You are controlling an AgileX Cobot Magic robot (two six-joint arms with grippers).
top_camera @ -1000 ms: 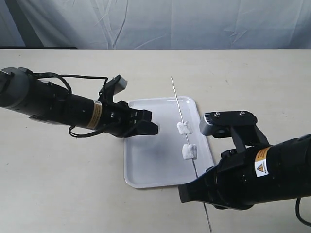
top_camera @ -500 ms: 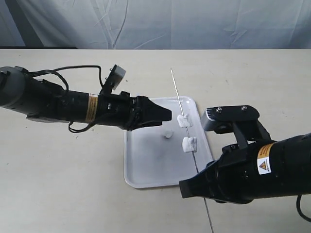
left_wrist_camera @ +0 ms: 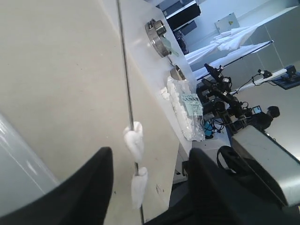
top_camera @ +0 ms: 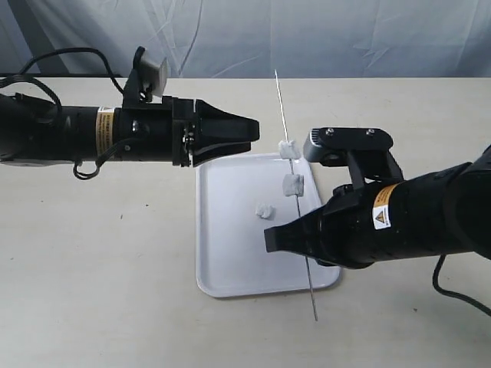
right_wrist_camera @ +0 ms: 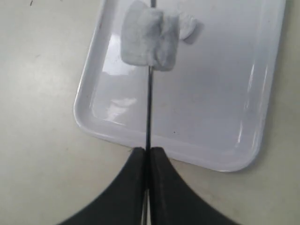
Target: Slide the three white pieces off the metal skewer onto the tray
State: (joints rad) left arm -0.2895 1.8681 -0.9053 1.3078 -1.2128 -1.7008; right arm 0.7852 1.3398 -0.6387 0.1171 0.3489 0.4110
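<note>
Nearest, the metal skewer's near end sticks out past the tray's near right corner, over the beige table. Just beyond, the right arm comes in from the right edge, low and stretched leftward, its camera housing on top. The right gripper points left over the tray's right side. In its wrist view the two black fingers are pressed together on the rod, so the right gripper is clamped on the skewer.

The tray lies flat on the table mid-scene, long side running near to far. One loose white piece rests on its floor, left of the rod and apart from it. The other two are threaded on the rod: the nearer skewered piece hangs over the tray's far right part, and the farther skewered piece sits about over the far rim.

Farther back, the left arm reaches in level from the left edge. The left gripper points right, its tips just left of the farther skewered piece and not touching it. Its wrist view shows both dark fingers spread wide apart, with both threaded pieces in the gap beyond them. The skewer's far tip rises past the tray toward a pale curtain.
</note>
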